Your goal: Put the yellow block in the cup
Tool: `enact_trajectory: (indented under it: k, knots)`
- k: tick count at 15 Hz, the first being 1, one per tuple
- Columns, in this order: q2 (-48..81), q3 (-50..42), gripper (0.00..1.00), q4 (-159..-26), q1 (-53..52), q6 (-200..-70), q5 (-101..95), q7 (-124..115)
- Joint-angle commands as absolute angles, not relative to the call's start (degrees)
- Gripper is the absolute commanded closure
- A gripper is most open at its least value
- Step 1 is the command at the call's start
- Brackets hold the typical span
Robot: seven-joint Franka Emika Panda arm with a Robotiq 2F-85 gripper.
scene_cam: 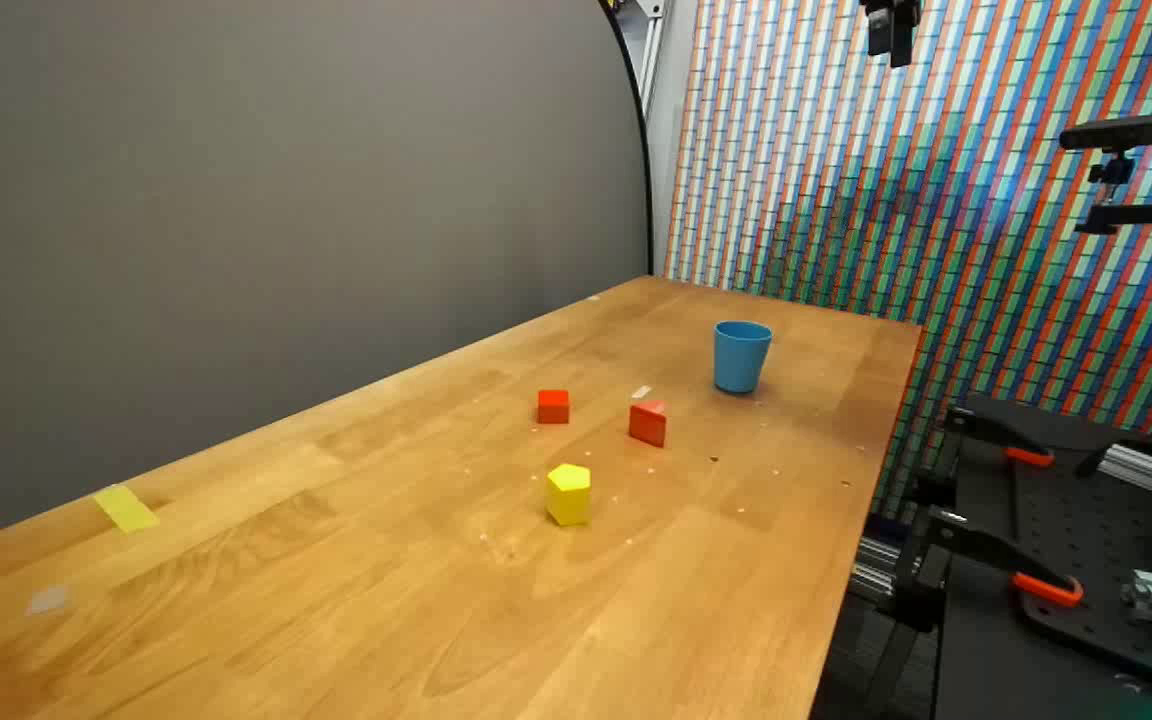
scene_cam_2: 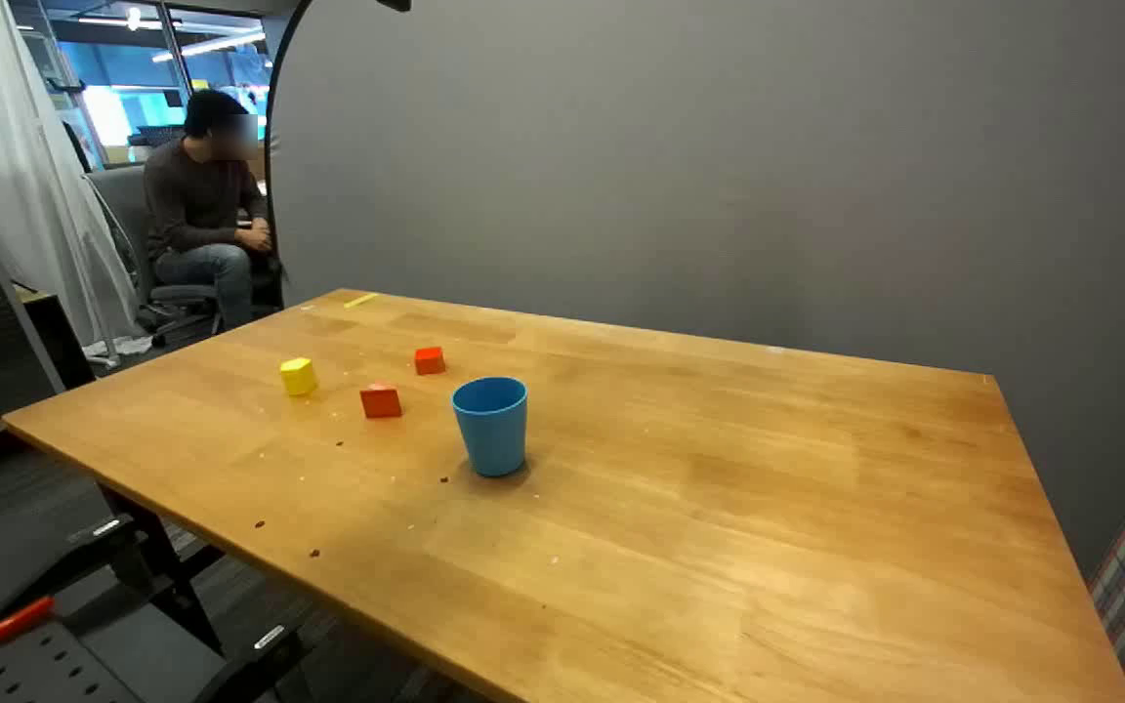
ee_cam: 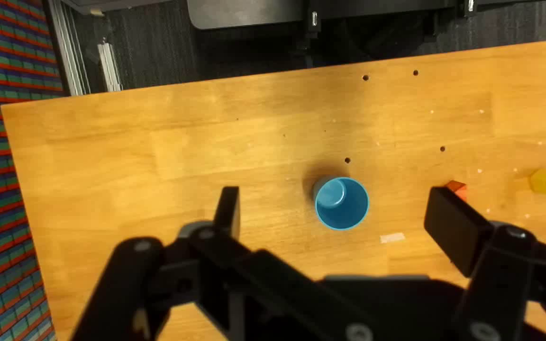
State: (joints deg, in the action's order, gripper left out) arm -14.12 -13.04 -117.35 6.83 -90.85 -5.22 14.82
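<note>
A blue cup (ee_cam: pixel 343 210) stood upright (presumably to receive the yellow block (scene_cam: pixel 568 496), well apart) below an end effector (ee_cam: pixel 337 214) spread wide.

You have a bright yellow block (scene_cam: pixel 568 497), a solid blue cup (scene_cam_2: pixel 492 439), a red block (scene_cam: pixel 553 408), another red block (scene_cam: pixel 647 425) and a pale yellow strip (scene_cam: pixel 126 508). Your gripper (ee_cam: pixel 335 208) is mostly black; your counter (scene_cam: pixel 416 590) is honey-brown with wood grain. You see a plain grey backdrop (scene_cam: pixel 286 220) edged in black and a panel (scene_cam: pixel 986 200) striped orange, blue, green and white, ruled with thin dark lines.
</note>
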Motion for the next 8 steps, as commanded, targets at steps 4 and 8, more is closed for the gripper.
enact_trajectory:
  k: [4,8]
  knots:
    - [-14.21,-12.52,0.0,-116.63,7.43,-90.76,-5.09,14.95]
    - [-5.63,-8.84,0.0,-112.65,3.94,-94.28,-0.26,13.02]
